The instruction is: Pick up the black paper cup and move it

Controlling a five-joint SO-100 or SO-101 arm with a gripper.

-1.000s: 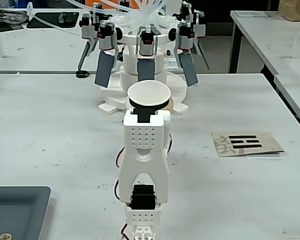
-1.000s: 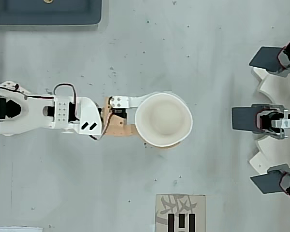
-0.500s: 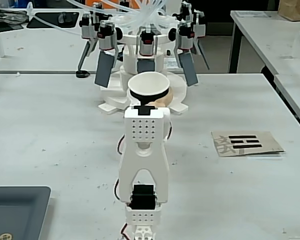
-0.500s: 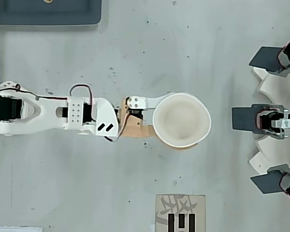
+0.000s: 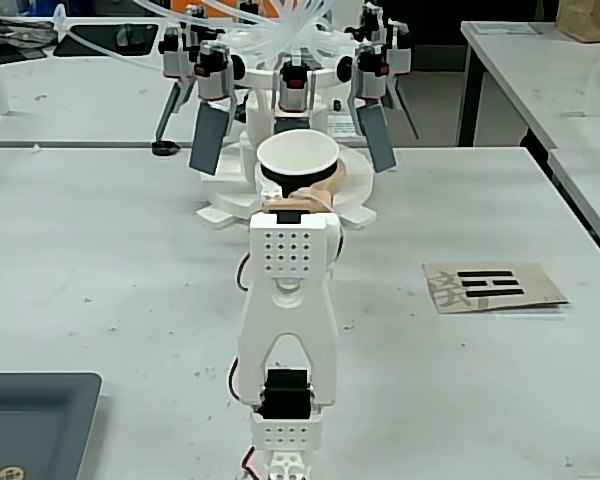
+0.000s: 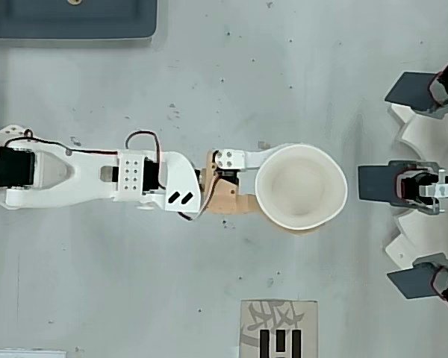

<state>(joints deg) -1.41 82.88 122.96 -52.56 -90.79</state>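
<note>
Grey table (image 6: 209,60), black paper cup (image 6: 301,186) hiding jaws' tips.

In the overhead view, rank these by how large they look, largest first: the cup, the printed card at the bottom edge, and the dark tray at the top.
1. Dark tray, though the frame's top edge cuts it off.
2. Cup.
3. Printed card, also cut off by the bottom edge, and the held cup may sit nearer the camera, so second and third are unsure.
</note>
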